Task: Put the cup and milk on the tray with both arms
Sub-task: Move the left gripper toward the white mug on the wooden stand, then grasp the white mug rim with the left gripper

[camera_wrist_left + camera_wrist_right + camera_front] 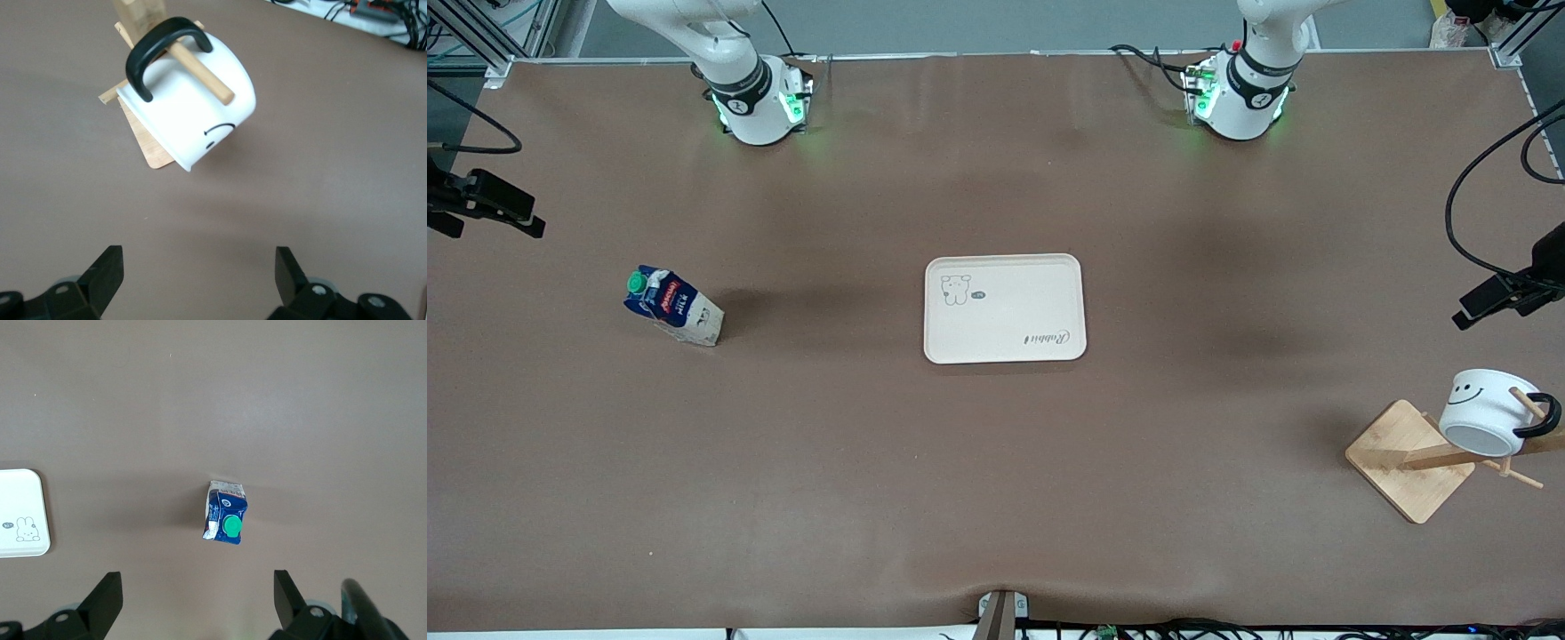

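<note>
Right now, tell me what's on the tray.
Nothing rests on the tray; only its printed rabbit and script show. The milk stands on the table, and the cup hangs on a wooden rack.

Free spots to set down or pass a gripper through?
The tray is bare. Open table lies between it and the milk, and between it and the wooden rack. Tightest spot: the cup hanging on the rack's peg. Left gripper and right gripper are open.

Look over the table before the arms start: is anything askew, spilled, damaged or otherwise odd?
Nothing is spilled or damaged. The cup is off the table, hung by its handle on a peg of the wooden rack at the left arm's end. The milk stands upright at the right arm's end. The tray holds nothing. Both grippers, left and right, are open.
</note>
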